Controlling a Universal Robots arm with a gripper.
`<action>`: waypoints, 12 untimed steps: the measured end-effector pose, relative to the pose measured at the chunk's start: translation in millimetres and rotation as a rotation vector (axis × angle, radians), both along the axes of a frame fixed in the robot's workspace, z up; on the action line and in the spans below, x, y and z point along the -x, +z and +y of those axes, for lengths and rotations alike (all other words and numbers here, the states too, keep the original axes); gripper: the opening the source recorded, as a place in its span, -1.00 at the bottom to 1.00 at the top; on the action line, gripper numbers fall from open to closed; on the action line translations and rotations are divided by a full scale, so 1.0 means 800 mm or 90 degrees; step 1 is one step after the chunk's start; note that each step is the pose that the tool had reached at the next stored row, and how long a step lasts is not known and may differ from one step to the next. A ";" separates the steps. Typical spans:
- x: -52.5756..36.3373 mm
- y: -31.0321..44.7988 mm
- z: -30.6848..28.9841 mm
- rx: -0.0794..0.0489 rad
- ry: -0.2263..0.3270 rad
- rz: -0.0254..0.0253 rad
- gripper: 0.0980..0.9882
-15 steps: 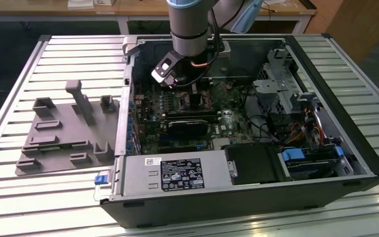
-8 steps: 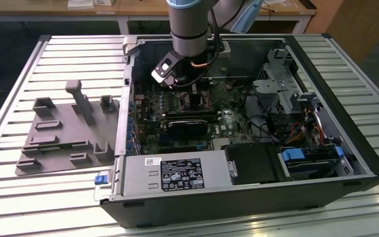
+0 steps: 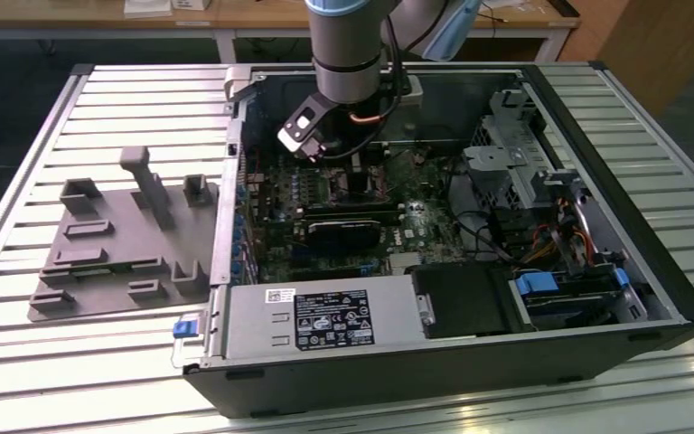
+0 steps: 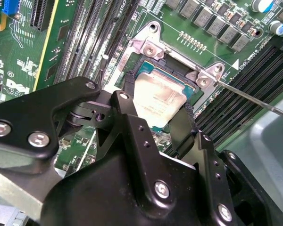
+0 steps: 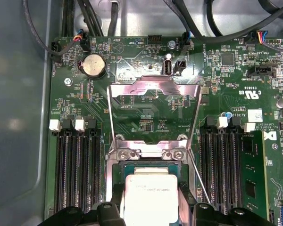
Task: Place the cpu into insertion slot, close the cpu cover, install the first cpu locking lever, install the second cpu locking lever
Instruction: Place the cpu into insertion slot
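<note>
The cpu point(image 4: 158, 99) is a pale silver square chip held between my gripper's point(image 4: 158, 113) two black fingers, which press on two of its opposite edges. It sits over the insertion slot point(image 4: 175, 70), level with or just above the black socket frame; I cannot tell whether it is seated. In the first wrist view the cpu point(image 5: 150, 197) lies between the fingers point(image 5: 115, 200), and the cpu cover point(image 5: 153, 85), a silvery frame, stands tilted open behind the slot. A thin locking lever point(image 4: 254, 100) juts out unlatched beside the socket. In the exterior view my gripper point(image 3: 350, 176) reaches down into the open computer case.
Black memory slots point(image 5: 78, 174) flank the socket on both sides. The grey case wall point(image 5: 19, 117) and cables are close by. A grey power supply point(image 3: 323, 321) lies at the case's near edge, a drive cage point(image 3: 528, 172) at the exterior view's right, a grey fixture tray point(image 3: 118, 244) at its left.
</note>
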State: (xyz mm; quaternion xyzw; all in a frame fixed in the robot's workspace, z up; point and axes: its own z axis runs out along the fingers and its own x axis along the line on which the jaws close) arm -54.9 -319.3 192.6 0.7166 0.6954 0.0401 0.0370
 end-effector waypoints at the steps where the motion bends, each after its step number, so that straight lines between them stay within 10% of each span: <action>1: 0.000 0.0000 0.0000 0.000 0.000 0.0001 -0.02; 12: 0.000 0.0000 0.0000 0.000 0.000 0.0000 0.15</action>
